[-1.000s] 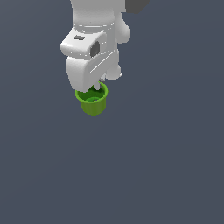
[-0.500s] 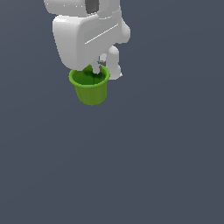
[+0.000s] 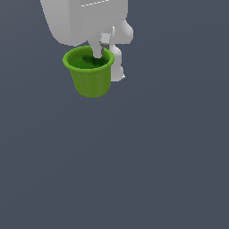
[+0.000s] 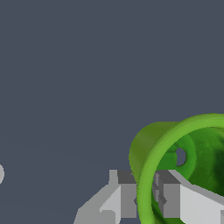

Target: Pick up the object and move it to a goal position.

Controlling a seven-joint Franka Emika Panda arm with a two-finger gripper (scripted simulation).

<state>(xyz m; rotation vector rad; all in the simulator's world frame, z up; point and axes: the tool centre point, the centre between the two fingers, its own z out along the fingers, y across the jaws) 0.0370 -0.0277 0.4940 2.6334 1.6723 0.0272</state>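
— Gripper (image 3: 106, 58) state in the exterior view?
— Clamped on the green cup's (image 3: 89, 74) rim wall, 1 finger inside, 1 outside; cup upright beneath the white arm (image 3: 82, 20), over plain dark grey ground (image 3: 147, 161).
— Wrist view?
— Fingers (image 4: 124, 197) pinch the cup (image 4: 175, 153) rim; only flat grey floor (image 4: 87, 65) beyond.

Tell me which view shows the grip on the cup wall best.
Wrist view: the cup wall sits between the two fingers, one inside, one outside. Exterior view shows the whole cup upright, but the arm hides most of the gripper.
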